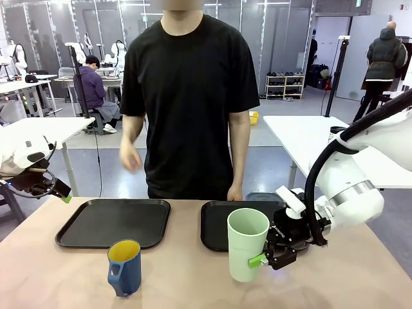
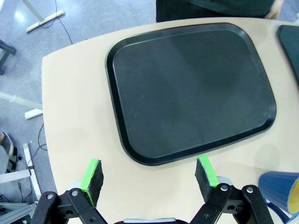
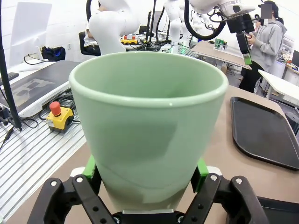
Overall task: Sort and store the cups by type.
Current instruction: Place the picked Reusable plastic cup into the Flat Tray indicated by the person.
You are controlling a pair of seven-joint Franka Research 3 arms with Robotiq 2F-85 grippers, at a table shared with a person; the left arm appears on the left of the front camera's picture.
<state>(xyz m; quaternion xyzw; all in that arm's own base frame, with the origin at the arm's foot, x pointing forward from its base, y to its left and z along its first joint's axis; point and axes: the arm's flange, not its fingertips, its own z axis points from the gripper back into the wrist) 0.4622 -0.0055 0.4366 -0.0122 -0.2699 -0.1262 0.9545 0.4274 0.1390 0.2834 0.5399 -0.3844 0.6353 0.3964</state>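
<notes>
The right hand point(image 3: 146, 170) is gripping the green tumbler point(image 3: 145, 116) low, upright for carrying; the left hand point(image 2: 149, 175) is hovering wide open over the table's point(image 2: 70, 116) left edge.

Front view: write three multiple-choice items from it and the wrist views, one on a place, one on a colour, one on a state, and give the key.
1. The blue mug stands:
A) inside a tray
B) on the table, on the robot's side of the left tray
C) in the person's hand

2. Its inside is:
A) white
B) red
C) yellow

3. The left gripper is:
A) open, holding nothing
B) shut on the mug
C) shut on a tray rim

Key:
1 B, it sits on bare tabletop just outside the tray's near edge.
2 C, the yellow lining shows at its rim.
3 A, its green pads stand wide apart with nothing between them.
</notes>
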